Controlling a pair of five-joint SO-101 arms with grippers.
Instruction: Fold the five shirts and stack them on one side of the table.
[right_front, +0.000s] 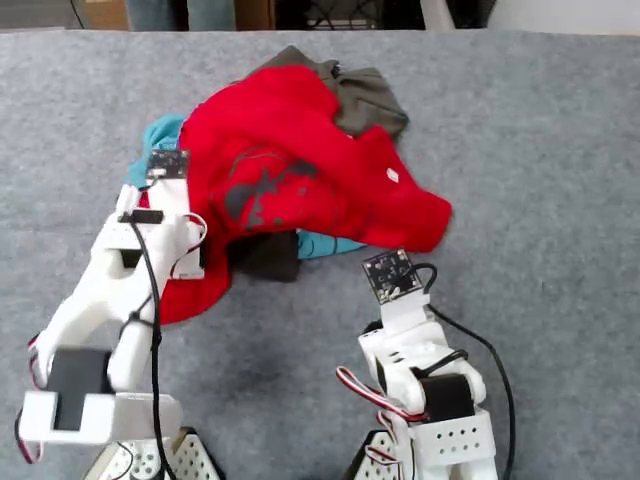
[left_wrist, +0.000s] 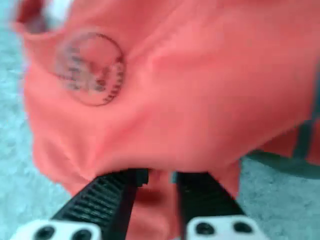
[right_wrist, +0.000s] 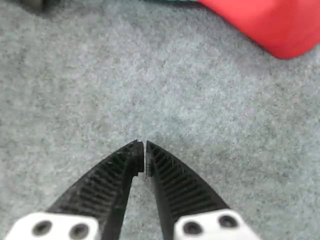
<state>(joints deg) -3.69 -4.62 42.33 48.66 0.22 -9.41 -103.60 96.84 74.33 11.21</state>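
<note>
My left jaws pinch a fold of the red shirt; my right jaws sit closed and empty over the grey table.

The red shirt is soft, matt cloth, creased, with a dull dark print. The olive shirt, teal shirt and dark shirt look like the same matt knit. The table has a grey, fuzzy, felt-like covering, rough and without shine. The left gripper and right gripper have matt black plastic fingers, ribbed on the inner faces, set on smooth white plastic bodies.
</note>
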